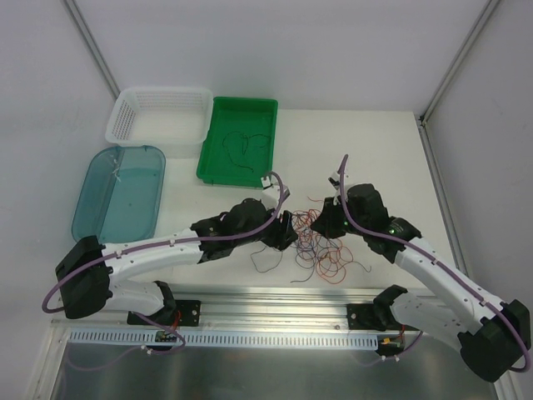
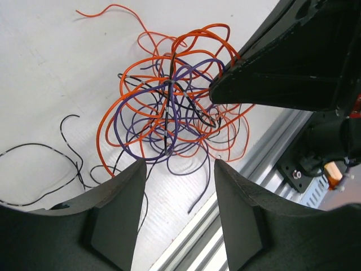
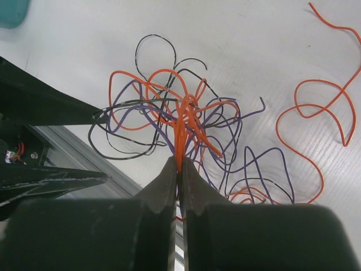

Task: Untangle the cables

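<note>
The white surface fills the overhead view, and only that view shows the three containers at its far left. These are a translucent blue-green open bin, a white mesh basket behind it, and a green tray just beside the basket. A few thin dark wires are curled inside the tray.

The cables lie as one tangle of orange, purple and black loops near the front edge of the surface, just beside the aluminium rail and between the two arms. From above the strands blur together. The wrist views separate them into wide orange hoops, purple coils and black threads trailing outward.

The left tool has its fingers spread with nothing gripped between them, and their tips are just short of the tangle. A black strand runs along the surface to its left.

The right tool is pressed together on a bunch of orange strands drawn up from the middle of the knot. The left wrist view shows it as a dark wedge with its tip in the loops. A loose orange strand curls apart on the right, seen in the right wrist view.
</note>
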You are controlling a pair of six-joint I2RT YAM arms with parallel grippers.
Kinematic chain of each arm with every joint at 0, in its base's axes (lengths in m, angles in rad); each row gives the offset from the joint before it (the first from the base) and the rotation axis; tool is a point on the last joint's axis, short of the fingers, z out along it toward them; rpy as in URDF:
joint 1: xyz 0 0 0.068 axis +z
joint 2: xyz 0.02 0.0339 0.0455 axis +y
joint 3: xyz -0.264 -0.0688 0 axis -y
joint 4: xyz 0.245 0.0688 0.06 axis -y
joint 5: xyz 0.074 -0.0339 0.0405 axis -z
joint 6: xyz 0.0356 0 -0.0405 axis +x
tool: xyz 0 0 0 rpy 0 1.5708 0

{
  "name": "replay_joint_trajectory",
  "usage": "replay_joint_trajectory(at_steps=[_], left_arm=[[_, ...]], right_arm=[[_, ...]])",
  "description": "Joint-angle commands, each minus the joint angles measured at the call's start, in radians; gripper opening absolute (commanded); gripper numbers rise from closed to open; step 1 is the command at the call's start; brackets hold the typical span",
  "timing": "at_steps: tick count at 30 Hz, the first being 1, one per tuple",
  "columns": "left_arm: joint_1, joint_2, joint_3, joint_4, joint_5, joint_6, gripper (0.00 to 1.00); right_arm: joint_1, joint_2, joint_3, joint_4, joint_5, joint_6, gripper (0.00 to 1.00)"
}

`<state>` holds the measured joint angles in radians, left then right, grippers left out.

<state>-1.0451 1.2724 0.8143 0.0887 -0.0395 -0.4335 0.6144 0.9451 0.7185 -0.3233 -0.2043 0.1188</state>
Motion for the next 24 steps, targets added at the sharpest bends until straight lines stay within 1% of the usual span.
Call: replay_joint_trajectory(at_steps=[1, 2, 4, 8, 12, 14, 17, 20, 21, 22, 23, 24], left_arm=[[-0.038, 0.007, -0.064, 0.166, -0.083, -0.071, 0.52], [-0.046, 0.008, -0.091, 0.224, -0.103, -0.083, 0.51], [-0.059, 0.025, -0.106, 0.261, -0.14, -0.1, 0.52], [-0.072, 0.053, -0.098, 0.286, -0.215, -0.108, 0.51], [-0.078, 0.067, -0.121, 0.376, -0.26, -0.125, 0.5], [-0.081, 0.071, -0.124, 0.388, -0.296, -0.137, 0.5], [-0.081, 0.084, -0.119, 0.401, -0.307, -0.139, 0.46], [-0.081, 0.09, -0.118, 0.407, -0.316, -0.137, 0.35], [-0.081, 0.09, -0.118, 0.407, -0.319, -0.134, 0.28], [-0.081, 0.085, -0.121, 0.404, -0.319, -0.134, 0.14], [-0.081, 0.081, -0.124, 0.396, -0.316, -0.136, 0.07], [-0.081, 0.062, -0.125, 0.387, -0.309, -0.136, 0.02]], right_arm=[[0.01, -0.031, 0.053, 0.015, 0.019, 0.064, 0.01], [0.011, -0.029, 0.053, 0.018, 0.017, 0.068, 0.01], [0.015, -0.031, 0.053, 0.026, 0.02, 0.09, 0.01], [0.024, -0.037, 0.048, 0.039, 0.017, 0.107, 0.01], [0.031, -0.046, 0.044, 0.05, 0.023, 0.125, 0.01], [0.034, -0.051, 0.041, 0.053, 0.031, 0.131, 0.01], [0.036, -0.049, 0.039, 0.055, 0.031, 0.136, 0.01], [0.039, -0.046, 0.038, 0.064, 0.025, 0.137, 0.01], [0.041, -0.046, 0.038, 0.061, 0.028, 0.134, 0.01], [0.042, -0.048, 0.038, 0.056, 0.045, 0.131, 0.01], [0.041, -0.045, 0.038, 0.049, 0.058, 0.125, 0.01], [0.041, -0.045, 0.041, 0.024, 0.074, 0.108, 0.01]])
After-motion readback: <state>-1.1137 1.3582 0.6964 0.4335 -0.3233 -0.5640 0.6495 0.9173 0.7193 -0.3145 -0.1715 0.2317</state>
